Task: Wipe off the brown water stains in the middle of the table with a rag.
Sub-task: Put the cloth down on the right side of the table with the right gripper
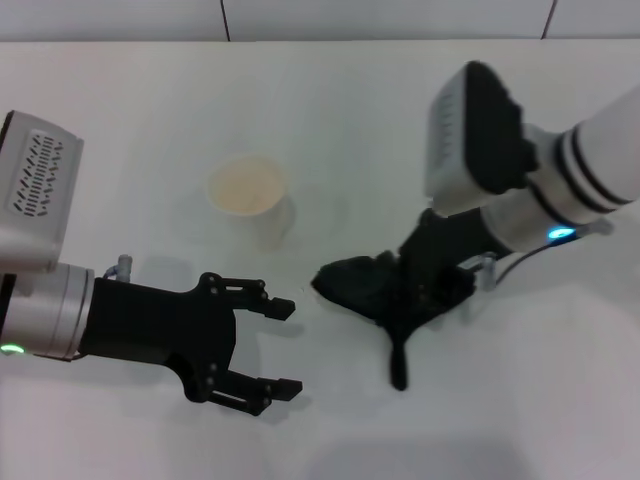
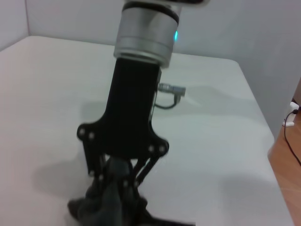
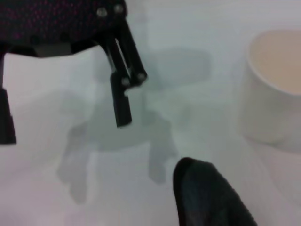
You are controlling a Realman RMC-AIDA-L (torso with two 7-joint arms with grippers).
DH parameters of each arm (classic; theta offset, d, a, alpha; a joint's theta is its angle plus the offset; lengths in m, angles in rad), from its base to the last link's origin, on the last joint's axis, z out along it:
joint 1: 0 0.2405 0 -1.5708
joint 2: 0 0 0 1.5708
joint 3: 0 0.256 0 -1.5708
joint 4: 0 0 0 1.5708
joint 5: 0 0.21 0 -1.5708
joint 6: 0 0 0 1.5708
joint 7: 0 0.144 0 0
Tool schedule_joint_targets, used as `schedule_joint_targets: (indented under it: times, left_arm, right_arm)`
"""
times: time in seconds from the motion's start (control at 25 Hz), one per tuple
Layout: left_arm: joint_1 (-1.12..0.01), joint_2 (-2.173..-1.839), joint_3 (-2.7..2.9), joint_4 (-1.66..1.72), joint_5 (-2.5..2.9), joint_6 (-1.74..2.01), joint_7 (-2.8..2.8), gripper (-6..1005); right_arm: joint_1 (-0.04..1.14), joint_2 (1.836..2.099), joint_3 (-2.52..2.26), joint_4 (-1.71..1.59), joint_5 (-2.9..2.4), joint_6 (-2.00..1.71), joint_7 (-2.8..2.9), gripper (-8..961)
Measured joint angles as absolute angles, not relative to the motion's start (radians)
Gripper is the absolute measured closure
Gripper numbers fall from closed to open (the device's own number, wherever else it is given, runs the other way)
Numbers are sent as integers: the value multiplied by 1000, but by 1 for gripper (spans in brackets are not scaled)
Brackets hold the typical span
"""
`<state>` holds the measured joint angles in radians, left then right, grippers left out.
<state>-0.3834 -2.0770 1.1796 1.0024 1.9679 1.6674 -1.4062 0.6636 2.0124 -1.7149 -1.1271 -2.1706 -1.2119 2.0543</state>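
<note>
The dark rag (image 1: pixel 358 284) lies bunched on the white table (image 1: pixel 520 420), right of the middle, with its thin tail (image 1: pixel 398 366) trailing toward the front. My right gripper (image 1: pixel 398 284) is shut on the rag and presses it to the tabletop. The left wrist view shows the same grip (image 2: pixel 114 182) on the rag (image 2: pixel 106 207). My left gripper (image 1: pixel 287 348) is open and empty, low over the table to the left of the rag. Its fingers (image 3: pixel 123 106) show in the right wrist view beside a corner of the rag (image 3: pixel 207 200). No brown stain is visible; it may be under the rag.
A white paper cup (image 1: pixel 250 196) stands upright behind the left gripper, also in the right wrist view (image 3: pixel 275 89). The table's back edge meets a wall (image 1: pixel 300 18). The table's right edge and the floor show in the left wrist view (image 2: pixel 282 155).
</note>
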Motion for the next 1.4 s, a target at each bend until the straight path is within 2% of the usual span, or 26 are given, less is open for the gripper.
schedule_joint_targets:
  times: [0.4,0.84,1.08,1.28,1.4]
  left_arm:
    - [-380,-2077,1159,1003,1968,1663,-1392,152]
    - [-378,-2077,1152,1002,1966,1665,-1384,151]
    - [-378,-2077,1152,1002,1965,1663,-1383,151]
    - [-376,-2077,1152,1002,1965,1663,-1383,151]
    - [-374,-2077,1152,1002,1965,1663,-1380,151]
  right_arm:
    - [577,2008,-1471,-1138,-2222,-1356,1889,835]
    - [567,2010,-1443,-1129,-2226,-1349,1874,834]
    - [561,2010,-1419,-1141,-2209,-1357,1868,712]
    - [525,2009,-1318,-1199,-2183,-1440,1817,486]
    - [500,2008,-1208,-1211,-2115,-1547,1735,459]
